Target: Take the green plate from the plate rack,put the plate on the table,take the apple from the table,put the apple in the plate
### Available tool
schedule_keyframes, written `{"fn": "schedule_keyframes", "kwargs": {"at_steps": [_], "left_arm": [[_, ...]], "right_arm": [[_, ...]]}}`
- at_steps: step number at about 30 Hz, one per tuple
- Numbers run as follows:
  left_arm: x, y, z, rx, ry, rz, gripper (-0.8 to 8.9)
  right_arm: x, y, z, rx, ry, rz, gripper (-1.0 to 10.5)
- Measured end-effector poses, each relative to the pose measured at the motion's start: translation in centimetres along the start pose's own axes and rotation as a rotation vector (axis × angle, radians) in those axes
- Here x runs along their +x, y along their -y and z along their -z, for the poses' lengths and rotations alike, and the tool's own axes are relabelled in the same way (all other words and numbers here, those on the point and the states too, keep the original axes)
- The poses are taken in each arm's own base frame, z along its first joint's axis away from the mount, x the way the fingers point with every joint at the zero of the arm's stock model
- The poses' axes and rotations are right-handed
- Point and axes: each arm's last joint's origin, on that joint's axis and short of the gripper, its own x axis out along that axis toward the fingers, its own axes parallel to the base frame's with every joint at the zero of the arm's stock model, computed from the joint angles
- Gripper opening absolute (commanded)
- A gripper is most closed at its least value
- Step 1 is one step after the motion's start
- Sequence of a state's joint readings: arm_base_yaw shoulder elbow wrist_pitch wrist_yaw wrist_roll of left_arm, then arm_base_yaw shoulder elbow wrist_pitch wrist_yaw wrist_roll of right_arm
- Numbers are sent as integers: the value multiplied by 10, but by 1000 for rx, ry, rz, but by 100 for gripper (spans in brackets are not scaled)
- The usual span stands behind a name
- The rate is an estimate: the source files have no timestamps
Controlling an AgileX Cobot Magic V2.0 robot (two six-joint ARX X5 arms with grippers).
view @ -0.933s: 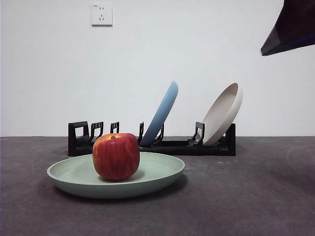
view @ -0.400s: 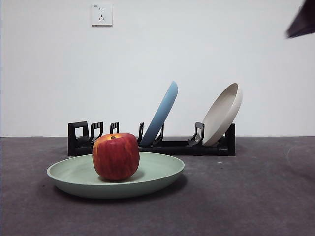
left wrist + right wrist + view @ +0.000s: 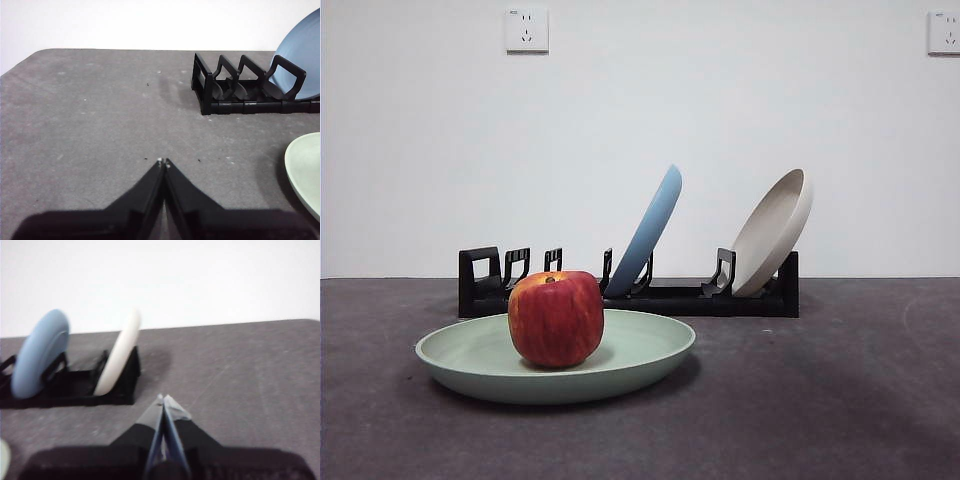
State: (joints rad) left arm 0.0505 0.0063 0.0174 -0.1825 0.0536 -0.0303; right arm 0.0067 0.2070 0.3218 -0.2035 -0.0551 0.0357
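Observation:
The green plate (image 3: 556, 357) lies flat on the dark grey table (image 3: 820, 400), in front of the plate rack (image 3: 625, 290). Upright in the plate, at about its middle, sits the red apple (image 3: 556, 318). An edge of the green plate (image 3: 305, 172) and the squared loop end of the plate rack (image 3: 250, 87) show in the left wrist view. My left gripper (image 3: 163, 162) is shut and empty over bare table, to the side of the rack's end. My right gripper (image 3: 162, 400) is shut and empty too, near the other end of the plate rack (image 3: 75, 385). Neither arm shows in the front view.
A light blue plate (image 3: 647, 232) and a cream-white plate (image 3: 775, 232) lean in the rack's slots. White wall sockets (image 3: 526, 30) hang on the wall behind the table.
The dark arm at the front view's top right corner has drawn away upward and out of the picture, uncovering a second wall socket. Plate, apple and rack have not moved.

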Motion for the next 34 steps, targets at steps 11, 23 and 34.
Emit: {"fn": "schedule_keyframes", "kwargs": {"at_steps": [11,23,34], "left_arm": [[0,0,0,0,0,0,-3],[0,0,0,0,0,0,-3],[0,0,0,0,0,0,-3]], "right_arm": [[8,4,68,7,0,-1,-16],[9,5,84,29,-66,-1,-16],[9,5,84,92,-66,9,-16]]}}
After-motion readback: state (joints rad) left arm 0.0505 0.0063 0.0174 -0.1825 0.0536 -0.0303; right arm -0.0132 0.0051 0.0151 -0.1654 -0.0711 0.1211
